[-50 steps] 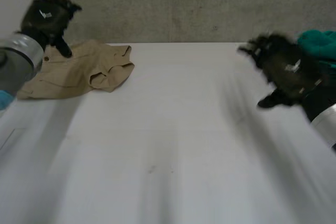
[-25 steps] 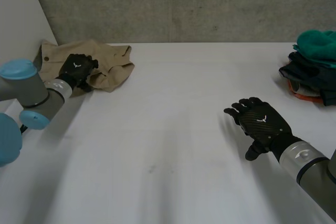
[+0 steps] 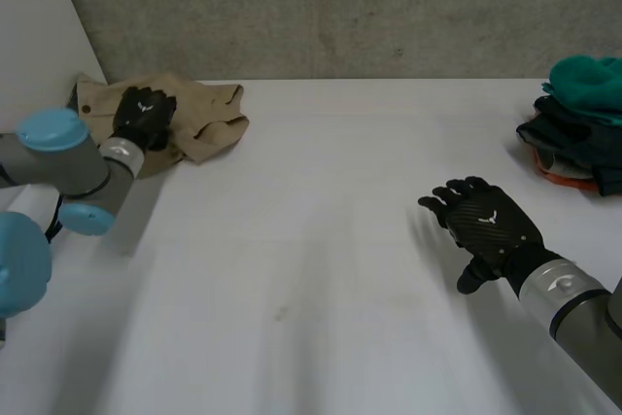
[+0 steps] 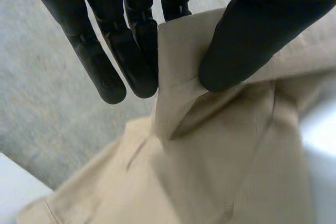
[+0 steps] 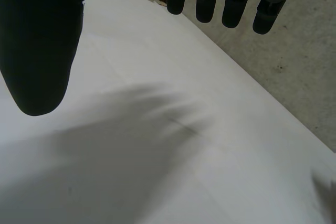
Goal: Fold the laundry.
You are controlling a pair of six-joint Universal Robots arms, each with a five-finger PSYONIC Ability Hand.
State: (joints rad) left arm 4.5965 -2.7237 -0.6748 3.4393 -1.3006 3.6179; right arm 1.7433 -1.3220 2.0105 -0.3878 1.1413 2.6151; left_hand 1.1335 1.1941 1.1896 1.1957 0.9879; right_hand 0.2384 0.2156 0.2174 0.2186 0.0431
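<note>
1. While the tan garment [image 3: 209, 119] lies crumpled at the far left corner of the bench [image 3: 321, 240], close to the concrete wall [image 3: 340, 7], the left hand [image 3: 144, 116] rests on its left part.
2. Seen from the left wrist, the thumb [image 4: 252, 30] presses a raised fold of the cloth against the fingers [image 4: 139, 51], pinching it.
3. The right hand [image 3: 486, 225] hovers palm down over bare bench on the right, its fingers straight and spread, holding nothing.
4. A pile of clothes [image 3: 583, 119], teal on top with dark and orange below, sits at the far right edge, well apart from the tan garment.
</note>
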